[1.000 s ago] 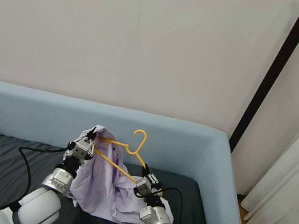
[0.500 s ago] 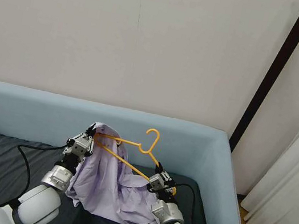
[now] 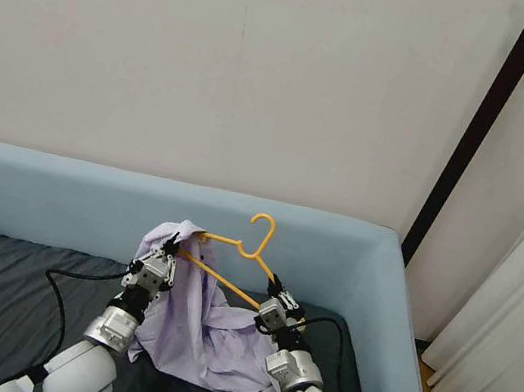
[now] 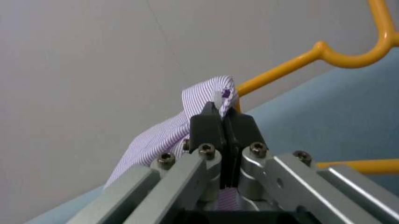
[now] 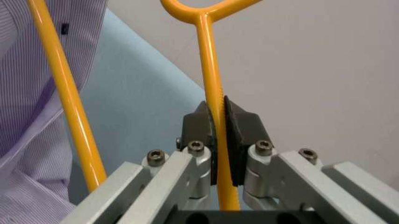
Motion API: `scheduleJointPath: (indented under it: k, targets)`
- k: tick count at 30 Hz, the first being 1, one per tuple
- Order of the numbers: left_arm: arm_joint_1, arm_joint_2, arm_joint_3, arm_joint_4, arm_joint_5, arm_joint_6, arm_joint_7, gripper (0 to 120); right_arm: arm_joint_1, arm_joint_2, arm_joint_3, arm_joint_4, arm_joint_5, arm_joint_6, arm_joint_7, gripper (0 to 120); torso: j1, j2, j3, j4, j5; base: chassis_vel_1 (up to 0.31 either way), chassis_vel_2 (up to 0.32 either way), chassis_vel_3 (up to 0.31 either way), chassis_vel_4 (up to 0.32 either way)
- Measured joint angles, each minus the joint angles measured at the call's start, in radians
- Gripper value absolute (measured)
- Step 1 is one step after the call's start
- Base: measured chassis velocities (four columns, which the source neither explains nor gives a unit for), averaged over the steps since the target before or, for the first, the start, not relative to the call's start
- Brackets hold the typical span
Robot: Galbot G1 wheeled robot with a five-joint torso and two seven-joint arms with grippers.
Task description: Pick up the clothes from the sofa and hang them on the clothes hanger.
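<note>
Since half a second ago the two grippers have come a little closer together, and the hook of the hanger (image 3: 234, 242) has moved slightly up and to the left.

From the head view, the left gripper (image 3: 170, 244) is raised in front of the light blue back of the sofa (image 3: 40, 187). The right gripper (image 3: 276, 302) is lower, on the right. The long axis of the orange hanger runs between them, sloping down from the left gripper to the right one, and its hook points up. The lilac striped shirt (image 3: 188, 325) hangs over the higher end and falls down to the dark seat.

In the left wrist view, the left gripper (image 4: 221, 126) has its fingers pressed together on a fold of the shirt (image 4: 162, 135), just beside one bar of the hanger (image 4: 281, 72).

In the right wrist view, the right gripper (image 5: 219, 116) has its fingers clamped on a straight bar of the hanger (image 5: 212, 70). The shirt (image 5: 18, 93) lies behind the second bar.
</note>
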Motion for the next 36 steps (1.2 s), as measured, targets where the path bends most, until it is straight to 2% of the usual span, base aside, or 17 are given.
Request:
scheduleJointPath:
  k: [4,9,13,16,22,36]
  targets:
    - [-0.013,-0.001,-0.014,0.026,0.001,-0.011,0.000,0,0.000,0.003,0.010,-0.019,-0.054,0.015,-0.010,4,0.000,0.000,0.000,0.0000,0.0000,0.000,0.000,0.000,0.000]
    - [-0.027,0.007,-0.034,0.017,-0.006,-0.005,-0.002,0,-0.003,-0.012,0.023,-0.051,-0.140,0.028,-0.030,4,0.000,0.000,0.000,-0.0003,0.0001,0.000,0.000,0.000,0.000]
    - [-0.039,0.010,-0.028,-0.009,-0.024,0.007,0.002,0,0.002,-0.009,0.036,-0.090,-0.282,0.104,-0.067,4,0.000,0.000,0.000,-0.0002,0.0001,0.000,0.000,0.000,0.000]
    - [-0.041,-0.001,-0.020,-0.021,-0.028,0.007,0.010,0,0.008,0.007,0.038,-0.105,-0.313,0.125,-0.074,4,0.000,0.000,0.000,0.0001,0.0001,0.000,0.000,0.000,0.000]
    - [-0.035,-0.037,0.010,-0.023,-0.025,-0.024,0.043,0,0.023,0.046,0.021,-0.121,-0.305,0.129,-0.074,4,0.000,0.000,0.000,0.0000,0.0001,0.000,0.000,0.000,0.000]
    - [0.017,-0.073,0.029,0.022,0.046,-0.104,0.070,0,0.039,0.089,0.014,-0.097,-0.097,0.089,-0.020,4,0.000,0.000,0.000,0.0000,0.0000,0.000,0.000,0.000,0.000]
